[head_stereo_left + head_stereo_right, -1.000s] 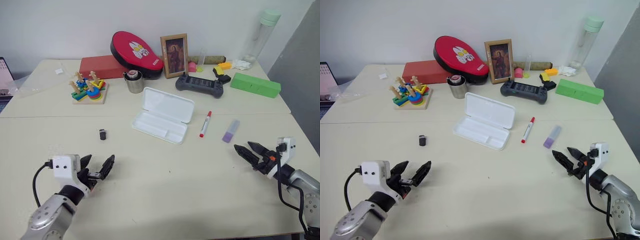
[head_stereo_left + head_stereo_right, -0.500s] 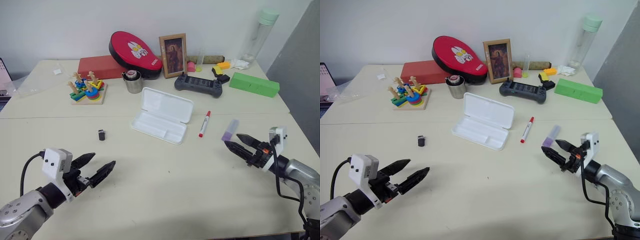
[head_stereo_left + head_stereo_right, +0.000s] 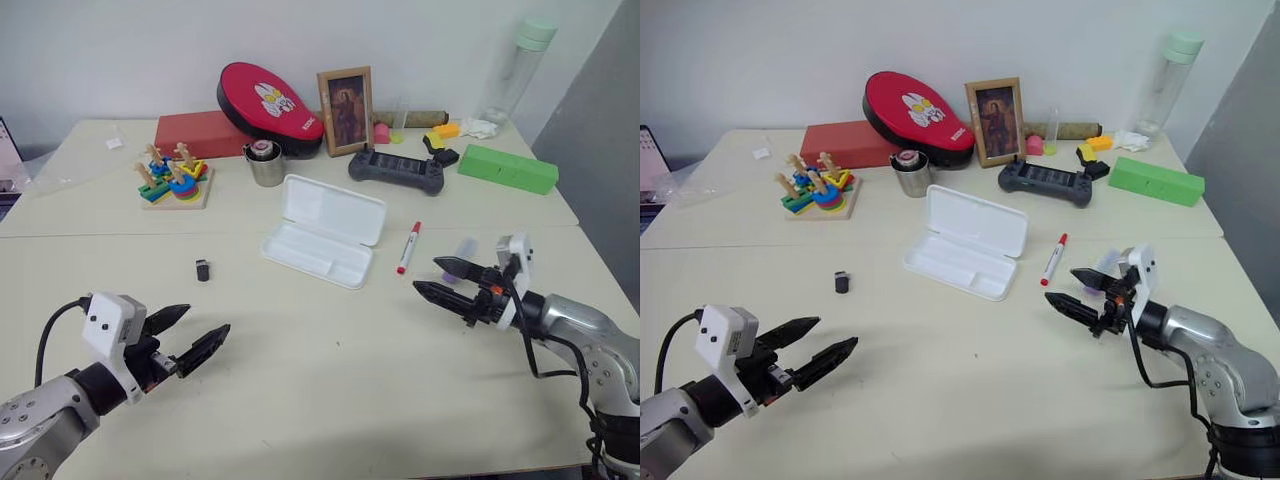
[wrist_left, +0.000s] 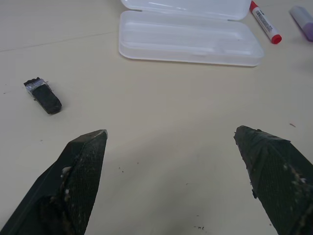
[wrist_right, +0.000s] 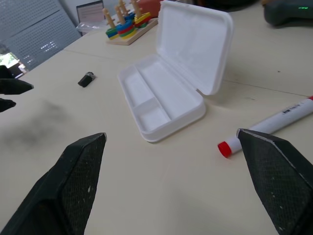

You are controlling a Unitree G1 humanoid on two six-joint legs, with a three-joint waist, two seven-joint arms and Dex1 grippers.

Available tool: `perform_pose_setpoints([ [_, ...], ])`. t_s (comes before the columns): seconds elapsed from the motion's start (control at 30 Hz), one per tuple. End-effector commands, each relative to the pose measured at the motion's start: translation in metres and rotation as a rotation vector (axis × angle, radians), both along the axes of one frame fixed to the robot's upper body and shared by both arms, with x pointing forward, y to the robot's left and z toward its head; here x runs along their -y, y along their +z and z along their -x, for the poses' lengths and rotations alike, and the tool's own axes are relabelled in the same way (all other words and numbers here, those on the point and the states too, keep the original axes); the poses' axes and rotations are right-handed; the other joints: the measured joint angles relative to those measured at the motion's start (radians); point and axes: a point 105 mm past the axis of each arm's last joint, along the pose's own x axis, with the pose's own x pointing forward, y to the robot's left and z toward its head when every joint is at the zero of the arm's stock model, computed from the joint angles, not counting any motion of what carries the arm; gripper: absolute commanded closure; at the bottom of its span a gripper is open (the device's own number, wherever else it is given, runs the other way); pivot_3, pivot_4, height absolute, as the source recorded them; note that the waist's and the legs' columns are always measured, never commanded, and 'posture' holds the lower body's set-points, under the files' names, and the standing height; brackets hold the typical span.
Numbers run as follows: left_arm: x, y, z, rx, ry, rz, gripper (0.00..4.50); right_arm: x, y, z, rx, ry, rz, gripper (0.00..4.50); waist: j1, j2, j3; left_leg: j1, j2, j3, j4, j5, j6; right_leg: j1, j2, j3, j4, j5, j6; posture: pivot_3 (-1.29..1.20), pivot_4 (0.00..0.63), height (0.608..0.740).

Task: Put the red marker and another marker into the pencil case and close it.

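While raised just above the table [image 3: 330,400], spread wide and grasping nothing: left fingers [image 3: 205,345] and right fingers [image 3: 437,294] alike. Aimed inward from opposite sides, well apart from each other, tips turned toward the middle of the table.

Ahead of the left fingers and off toward the right ones, lying open: pencil case [image 3: 310,250], white, lid tipped back on its hinge, tray bare, small divider visible inside. Well apart from both pairs of fingers, though nearer the right pair.

Just beyond the right fingertips, between them and the case: red marker [image 3: 410,248], flat on the table, slim white barrel with red at both ends, beside the case but not touching it. Untouched by either pair.

Close behind the upper right finger, partly hidden by it from the head views: lilac marker [image 4: 302,19], also flat on the table, apart from the red marker and on its side away from the case. Not gripped.

Between the left fingers and the case, nearer the fingers: small black object [image 3: 204,270], alone on the table.

Far beyond both pairs of fingers, along the back of the table: stacking toy [image 3: 172,178], metal cup [image 3: 266,163], red pad [image 3: 270,100], picture frame [image 3: 347,97], game controller [image 3: 397,170], green box [image 3: 510,168], clear bottle [image 3: 520,70].
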Motion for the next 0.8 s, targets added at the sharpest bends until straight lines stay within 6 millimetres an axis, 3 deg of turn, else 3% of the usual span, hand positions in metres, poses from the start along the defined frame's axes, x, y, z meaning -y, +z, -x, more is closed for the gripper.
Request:
perform_pose_setpoints([
  [0.03,0.003,0.011,-0.001,0.048,-0.013,-0.037,0.06,-0.016,0.009,-0.007,0.038,0.042,0.070,0.00,0.000,0.000,0.000,0.000,0.000,0.000,0.000,0.000,0.000,0.000,0.000,0.000,0.000,0.000,0.000,0.00,0.150,0.740],
  [0.3,0.003,0.012,0.001,0.051,0.001,-0.046,0.06,-0.039,0.010,-0.032,0.052,0.025,0.174,0.00,0.000,0.000,0.000,-0.001,0.000,0.000,-0.001,0.000,0.000,-0.001,0.000,0.000,0.000,0.000,0.000,0.00,0.150,0.740],
  [0.8,-0.001,0.013,0.002,0.052,0.029,-0.054,0.06,-0.045,0.003,-0.061,0.021,-0.088,0.218,0.00,0.000,0.000,0.000,-0.001,0.000,0.000,-0.001,0.000,0.000,-0.002,0.000,0.000,0.001,0.000,0.000,0.00,0.150,0.740],
])
